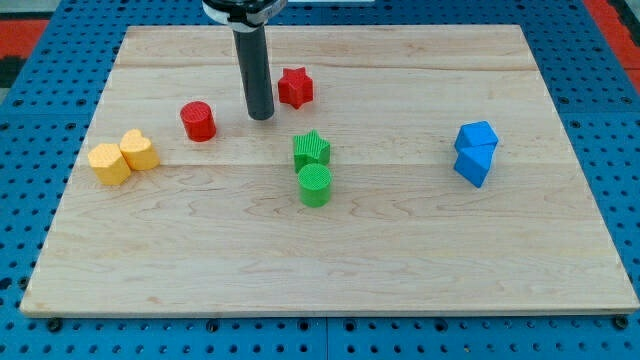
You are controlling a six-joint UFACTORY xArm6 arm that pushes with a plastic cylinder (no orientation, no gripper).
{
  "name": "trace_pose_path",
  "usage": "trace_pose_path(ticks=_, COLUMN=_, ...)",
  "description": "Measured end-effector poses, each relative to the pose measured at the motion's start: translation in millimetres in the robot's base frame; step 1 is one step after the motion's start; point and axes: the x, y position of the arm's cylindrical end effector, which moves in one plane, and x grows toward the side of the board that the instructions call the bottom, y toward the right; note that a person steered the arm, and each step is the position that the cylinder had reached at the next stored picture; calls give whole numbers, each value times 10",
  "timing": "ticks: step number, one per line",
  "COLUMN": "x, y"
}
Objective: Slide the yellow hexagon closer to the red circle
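Yellow hexagon (139, 150) sat well to the view's left and below my tip (261, 117), touching another yellow block (109, 164). Red circle (198, 121) was just left of my tip. Tip was a bare rod, no jaws, touching nothing. Approach step, likely; next: get to the hexagon's lower-left side, push toward the circle.

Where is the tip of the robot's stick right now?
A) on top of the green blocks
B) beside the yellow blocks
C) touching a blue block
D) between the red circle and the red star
D: my tip rests on the board with the red circle to its left and the red star to its upper right.
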Motion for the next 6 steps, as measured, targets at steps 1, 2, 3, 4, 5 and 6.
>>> trace_pose_path(ticks=1, x=2, y=-389)
trace_pose_path(ticks=2, x=-203, y=-894)
trace_pose_path(ticks=3, x=-198, y=-943)
trace_pose_path(ticks=4, x=-221, y=-939)
trace_pose_path(ticks=5, x=-129, y=-823)
trace_pose_path(ticks=6, x=-111, y=-573)
